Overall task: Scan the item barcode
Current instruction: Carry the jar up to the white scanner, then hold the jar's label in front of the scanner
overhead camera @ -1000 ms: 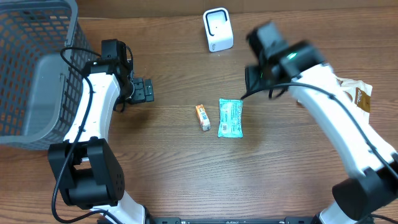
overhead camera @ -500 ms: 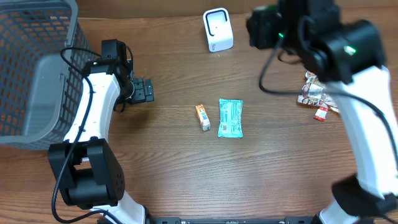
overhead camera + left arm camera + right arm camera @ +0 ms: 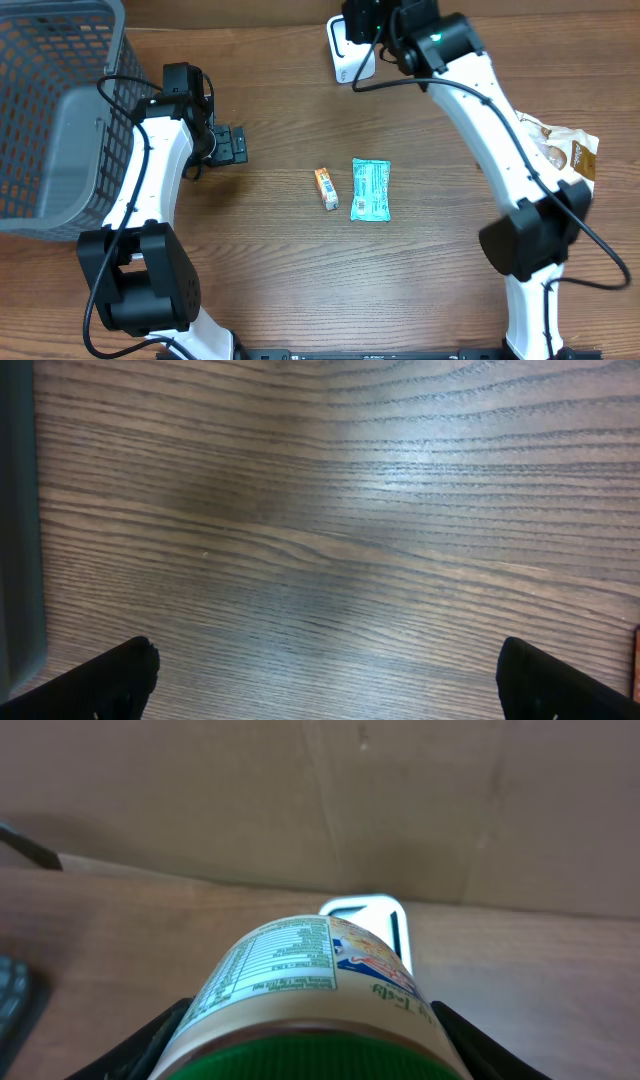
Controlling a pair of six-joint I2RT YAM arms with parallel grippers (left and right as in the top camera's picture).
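Right end effector (image 3: 310,1055) has a cream canister (image 3: 310,970) with a green lid clamped between its two fingers, jaws partly spread to the width of the body, one finger on each side. In the right wrist view the canister fills the lower centre of the frame, its nutrition panel facing up and left. The white scanner (image 3: 360,903) stands directly behind it, at the centre of the frame. In the overhead view the right end effector (image 3: 365,20) sits at the top centre, over the upper part of the scanner (image 3: 345,65). The canister itself is mostly hidden under the arm there. Whether a barcode faces the scanner cannot be told, as no barcode is visible from either view. Left end effector (image 3: 232,145) is at the left of centre in the overhead frame, jaws fully apart and holding nothing. The left wrist view shows only bare desk (image 3: 330,540) between its fingertips. A grey basket (image 3: 50,100) occupies the upper left. A small orange packet (image 3: 327,188) and a teal pouch (image 3: 370,189) lie side by side at the centre, just apart. Snack packets (image 3: 570,150) lie at the right edge.
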